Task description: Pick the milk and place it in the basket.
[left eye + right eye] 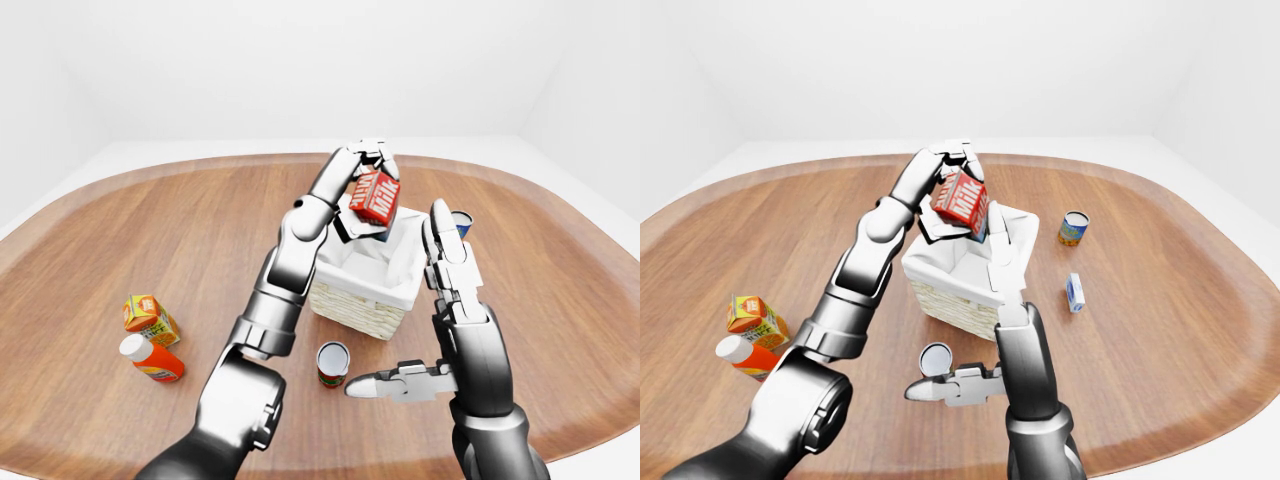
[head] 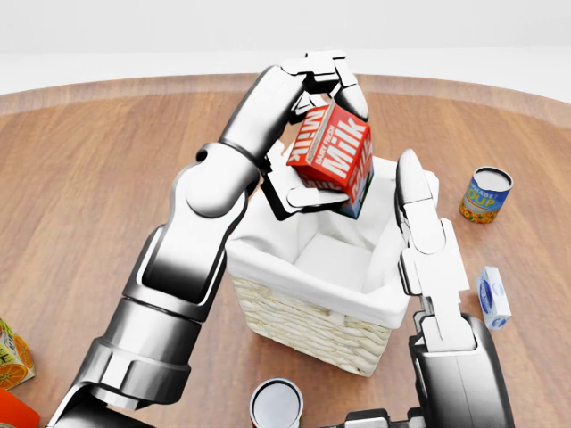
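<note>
Woven wicker basket, white cloth lining.

The red milk carton, tilted above the basket, reads "Milk" in large white letters with "DAIRY FRESH" smaller beside it. The can at right shows "SOUP", barely legible.
</note>
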Motion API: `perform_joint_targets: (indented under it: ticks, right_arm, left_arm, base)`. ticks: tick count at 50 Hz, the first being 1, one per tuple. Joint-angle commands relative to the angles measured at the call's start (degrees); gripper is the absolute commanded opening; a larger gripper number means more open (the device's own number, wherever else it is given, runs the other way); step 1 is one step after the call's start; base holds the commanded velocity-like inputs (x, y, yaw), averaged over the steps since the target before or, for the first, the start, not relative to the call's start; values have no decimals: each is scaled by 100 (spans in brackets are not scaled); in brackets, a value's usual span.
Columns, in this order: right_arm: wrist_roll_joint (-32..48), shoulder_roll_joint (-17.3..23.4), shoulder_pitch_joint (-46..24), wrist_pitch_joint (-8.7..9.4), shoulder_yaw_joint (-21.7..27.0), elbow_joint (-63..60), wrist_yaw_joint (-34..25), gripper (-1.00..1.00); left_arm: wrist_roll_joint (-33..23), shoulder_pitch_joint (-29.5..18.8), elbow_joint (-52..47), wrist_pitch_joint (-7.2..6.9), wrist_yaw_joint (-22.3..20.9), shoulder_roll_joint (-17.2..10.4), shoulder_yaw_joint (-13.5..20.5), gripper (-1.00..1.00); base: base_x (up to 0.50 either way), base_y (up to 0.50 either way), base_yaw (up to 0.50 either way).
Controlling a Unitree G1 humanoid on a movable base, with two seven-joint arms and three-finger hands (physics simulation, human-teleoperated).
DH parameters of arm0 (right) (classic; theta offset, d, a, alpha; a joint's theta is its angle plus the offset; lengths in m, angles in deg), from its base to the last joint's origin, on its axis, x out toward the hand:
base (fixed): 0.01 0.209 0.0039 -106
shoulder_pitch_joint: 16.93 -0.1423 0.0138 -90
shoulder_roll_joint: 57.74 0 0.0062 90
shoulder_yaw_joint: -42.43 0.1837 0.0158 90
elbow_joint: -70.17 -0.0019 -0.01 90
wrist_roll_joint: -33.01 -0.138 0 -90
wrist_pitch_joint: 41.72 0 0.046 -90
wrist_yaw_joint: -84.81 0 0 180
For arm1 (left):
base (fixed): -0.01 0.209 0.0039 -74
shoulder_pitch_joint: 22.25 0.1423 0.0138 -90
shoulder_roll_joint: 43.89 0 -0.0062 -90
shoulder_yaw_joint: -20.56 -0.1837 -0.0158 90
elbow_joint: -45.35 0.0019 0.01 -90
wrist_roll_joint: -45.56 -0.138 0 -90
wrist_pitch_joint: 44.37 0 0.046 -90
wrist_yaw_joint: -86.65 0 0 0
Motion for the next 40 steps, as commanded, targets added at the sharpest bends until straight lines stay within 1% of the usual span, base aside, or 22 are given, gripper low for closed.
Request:
perform_joint_targets:
  ticks: [1, 4, 7, 12, 15, 18, 26, 27, 29, 30, 31, 35, 39, 40]
  right_arm:
    - [4, -2, -10, 0, -7, 7, -1, 100]
    - [3, 7, 6, 0, -16, 10, 8, 100]
    - [-1, 9, 8, 0, -25, 32, 15, 100]
    - [8, 12, 5, 0, -32, 16, 15, 100]
    - [-17, 17, 12, 0, -8, 56, 24, 100]
    - [-7, 13, 11, 0, -11, 44, 19, 100]
    - [-22, 14, 21, 0, 5, 44, 14, 100]
    - [-26, 14, 22, 0, 7, 45, 13, 100]
    - [-19, 13, 22, 0, 8, 32, 7, 100]
    - [-22, 12, 22, 0, 11, 26, 5, 100]
    - [-28, 10, 18, 0, 15, 39, 5, 100]
    - [-19, 9, 22, 0, 6, 26, 2, 100]
    - [-16, 9, 20, 0, 4, 28, 2, 100]
    - [-12, 5, 17, 0, 0, 2, -7, 100]
  left_arm:
    - [457, -327, 1150, 0, 390, 25, 122, -100]
    - [509, -404, 1469, 0, 433, -15, 168, -100]
    - [543, -430, 1643, 97, 469, -33, 177, -100]
    - [535, -470, 1817, 204, 513, -21, 169, -100]
    - [551, -497, 1962, 305, 533, -9, 179, -100]
    - [564, -547, 2170, 443, 562, -8, 194, -100]
    - [604, -579, 2411, 673, 581, 31, 200, -100]
    - [615, -575, 2403, 680, 578, 37, 203, -100]
    - [653, -560, 2397, 650, 568, 59, 209, -100]
    - [640, -543, 2419, 686, 585, 64, 194, -100]
    - [642, -533, 2410, 688, 582, 70, 190, -100]
    - [634, -494, 2304, 650, 562, 89, 166, -100]
    - [575, -531, 2505, 778, 618, 93, 160, -100]
    - [563, -550, 2624, 855, 636, 94, 165, -100]
  base:
    - [0, 0, 0]
    - [0, 0, 0]
    - [0, 0, 0]
    - [0, 0, 0]
    - [0, 0, 0]
    - [0, 0, 0]
    - [0, 0, 0]
    - [0, 0, 0]
    - [0, 0, 0]
    - [0, 0, 0]
    - [0, 0, 0]
    - [0, 0, 0]
    - [0, 0, 0]
    - [0, 0, 0]
